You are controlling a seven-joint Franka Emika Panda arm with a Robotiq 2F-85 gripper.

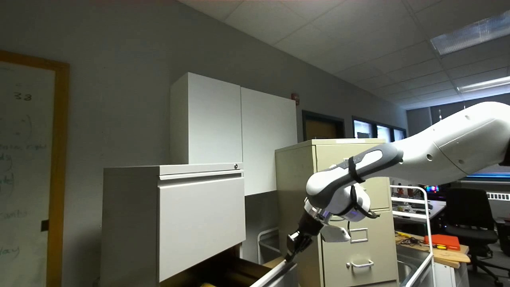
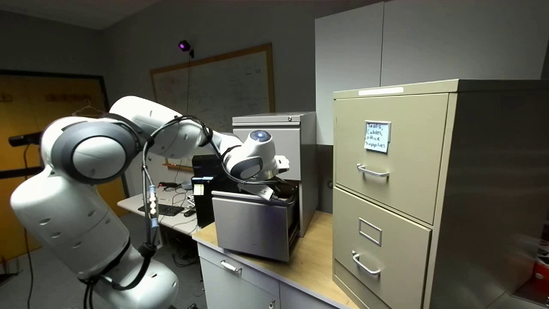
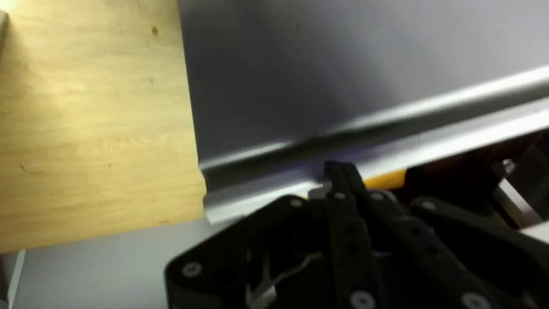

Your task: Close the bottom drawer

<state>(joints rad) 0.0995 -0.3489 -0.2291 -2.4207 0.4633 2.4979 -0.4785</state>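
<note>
Your pincer [image 3: 340, 166], its jaws together and holding nothing, sits at the top of the open drawer [image 2: 251, 227]; push too high and it may slip inside.

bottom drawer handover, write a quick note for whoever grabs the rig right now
Gripper: shut, tips by the top edge of the bottom drawer; contact unclear.
Where things are: the drawer stands pulled out of the grey-white cabinet, below the closed upper drawer.
Done: gripper is at the drawer's front; closing isn't done.
Left: probably get the tips against the outer face, then push until it sits level with the upper one.
</note>
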